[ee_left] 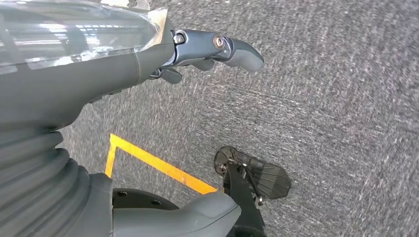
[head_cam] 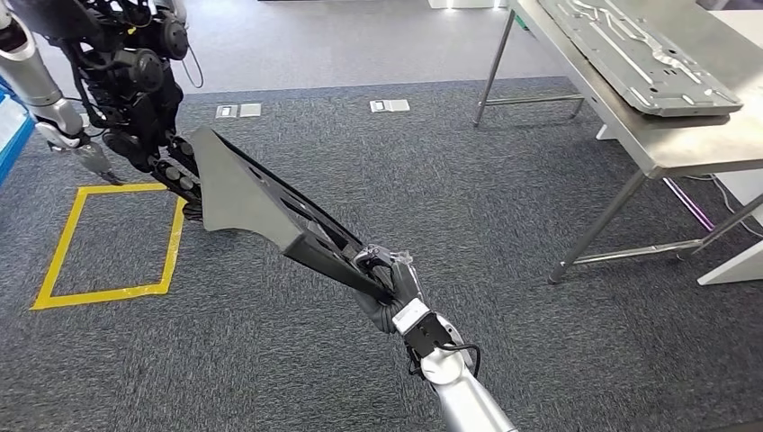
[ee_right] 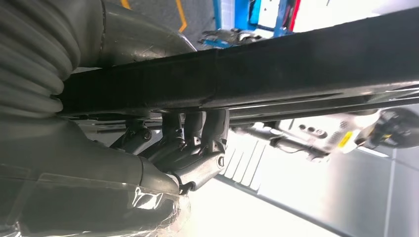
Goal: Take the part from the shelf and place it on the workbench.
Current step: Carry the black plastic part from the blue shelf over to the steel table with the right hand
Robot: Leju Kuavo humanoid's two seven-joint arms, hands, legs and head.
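In the head view my right hand (head_cam: 385, 273) grips the near end of a long black part (head_cam: 247, 198). The part slants up and to the left over the grey carpet, its wide end far from the hand. The right wrist view shows that part as a dark bar (ee_right: 296, 64) with my fingers (ee_right: 195, 143) curled around its edge. My left hand (head_cam: 87, 155) is out of the head view; in its wrist view the left hand (ee_left: 197, 49) holds nothing, fingers and thumb apart. The steel workbench (head_cam: 693, 144) stands at the upper right, apart from the part.
A grey pressed metal panel (head_cam: 639, 54) lies on the workbench, near its back. Its slanted legs and crossbars (head_cam: 598, 225) reach down to the carpet. A yellow taped square (head_cam: 108, 238) marks the floor at left. Two floor sockets (head_cam: 389, 105) sit farther off.
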